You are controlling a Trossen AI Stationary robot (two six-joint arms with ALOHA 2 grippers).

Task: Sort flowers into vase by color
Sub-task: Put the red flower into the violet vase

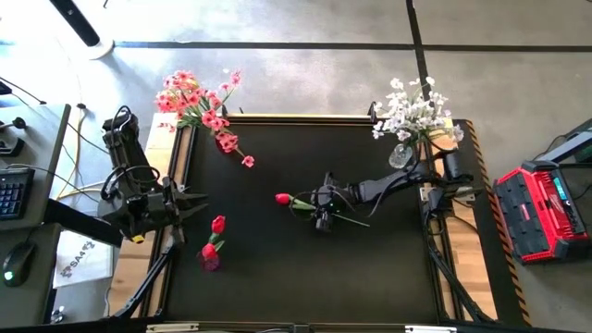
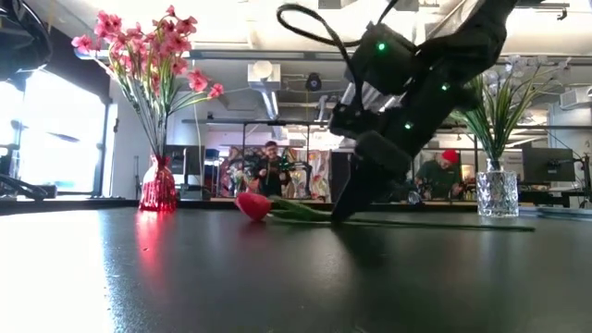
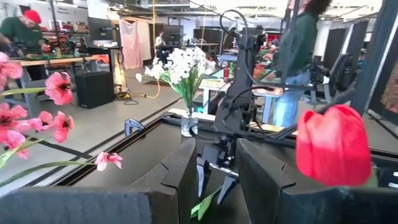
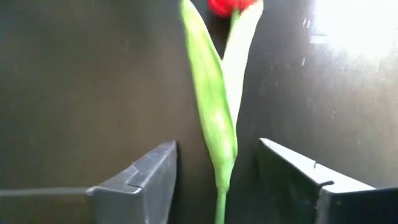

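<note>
A red tulip (image 1: 283,199) lies flat on the black mat near the middle, bud toward the left, stem and leaves (image 4: 214,106) trailing right. My right gripper (image 1: 321,220) is down at the mat over the stem (image 2: 305,215). It is open, with one finger on each side of the leaves (image 4: 217,146) and neither touching them. My left gripper (image 1: 196,205) waits open at the table's left edge. Close beside it a second red tulip (image 3: 333,152) stands in a small vase (image 1: 211,259).
Pink flowers (image 1: 199,102) stand in a red vase (image 2: 157,185) at the far left corner. White flowers (image 1: 416,111) stand in a clear vase (image 2: 498,192) at the far right corner. People move in the room beyond. Bare mat (image 1: 305,287) lies toward the near edge.
</note>
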